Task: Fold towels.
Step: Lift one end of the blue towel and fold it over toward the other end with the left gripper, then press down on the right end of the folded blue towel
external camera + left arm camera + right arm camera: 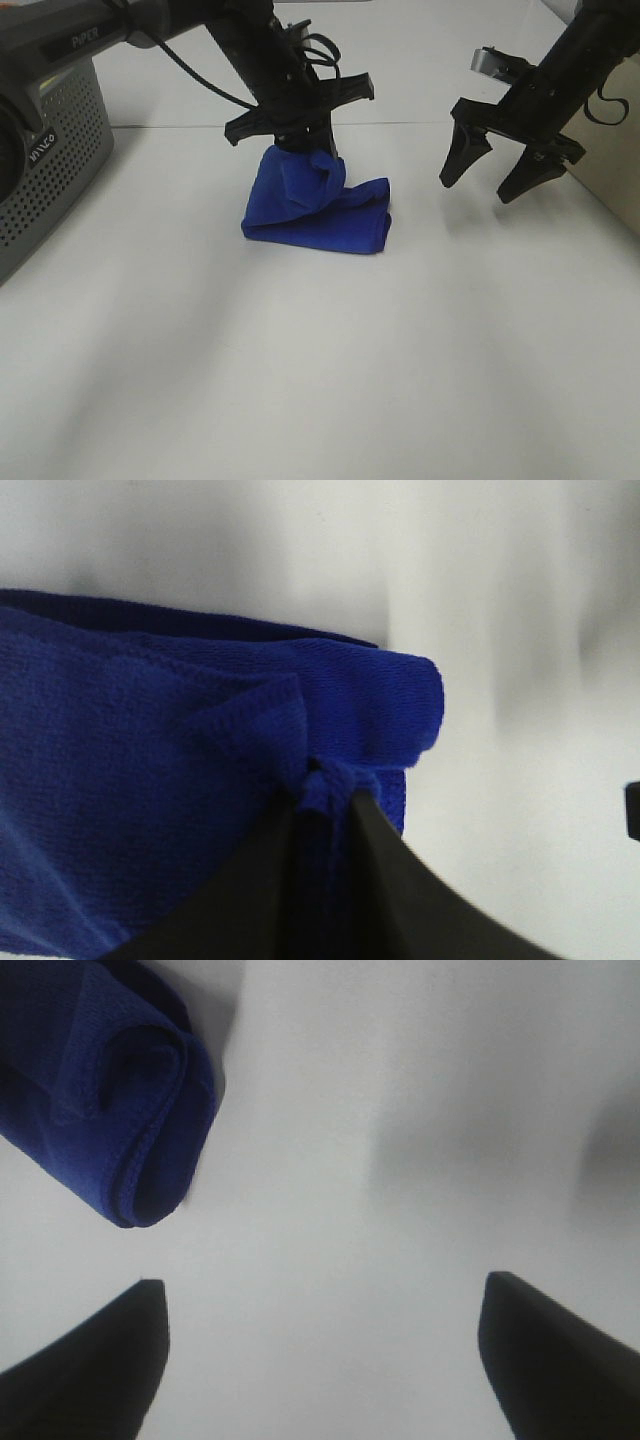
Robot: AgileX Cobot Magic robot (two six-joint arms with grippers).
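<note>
Pinching a bunched edge of the blue towel (318,208), the left gripper (305,150) has its jaws pressed together on the cloth; the left wrist view shows the fabric gathered into a small knot right at the tips (325,790). The held part stands up as a crumpled flap above the rest of the towel, which lies on the white surface (350,360) near the middle, slightly left. The right gripper (478,185) hangs above the surface well apart from the towel, jaws spread wide and holding nothing; its wrist view shows only the towel's doubled end (120,1100) off to one side. Towel reads as already doubled into a compact bundle with a rounded fold at the end nearer the right arm. Judgement: folding is partway. At least one fold is in, but the lifted flap is not yet laid down and the bundle looks lumpy, not flat. Remaining: set the flap over, release, smooth. A grey perforated box (55,160) sits at far left, clear of the work.
</note>
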